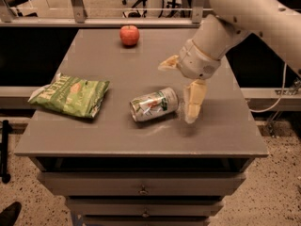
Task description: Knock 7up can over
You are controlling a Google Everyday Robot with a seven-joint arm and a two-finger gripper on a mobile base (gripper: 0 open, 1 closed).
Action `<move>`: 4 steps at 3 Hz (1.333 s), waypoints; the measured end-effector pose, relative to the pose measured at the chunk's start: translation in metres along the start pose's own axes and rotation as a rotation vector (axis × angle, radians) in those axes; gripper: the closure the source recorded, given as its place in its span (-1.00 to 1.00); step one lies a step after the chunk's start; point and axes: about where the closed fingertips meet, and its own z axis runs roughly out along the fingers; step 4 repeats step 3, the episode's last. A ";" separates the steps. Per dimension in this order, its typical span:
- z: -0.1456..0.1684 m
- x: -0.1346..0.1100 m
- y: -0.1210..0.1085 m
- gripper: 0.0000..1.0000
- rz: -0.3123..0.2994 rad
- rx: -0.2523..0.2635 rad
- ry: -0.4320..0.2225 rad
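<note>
The 7up can (154, 105) lies on its side on the grey table (117, 69), front of middle, its pull-tab top facing left. It is silver-white with green and red marks. My gripper (175, 93) hangs just right of the can, open, with nothing in it. One tan finger (194, 102) points down close to the can's right end; I cannot tell if it touches. The other finger (168, 63) sticks out to the left above the can. The white arm comes in from the upper right.
A green chip bag (70, 97) lies flat at the table's left front. A red apple (130, 35) stands at the back, left of middle. Drawers (141, 188) are below the front edge. A rail (94, 22) runs behind the table.
</note>
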 end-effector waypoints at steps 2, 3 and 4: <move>-0.062 0.065 -0.025 -1.00 0.261 0.165 -0.220; -0.072 0.066 -0.032 -1.00 0.267 0.194 -0.242; -0.072 0.066 -0.032 -1.00 0.267 0.194 -0.242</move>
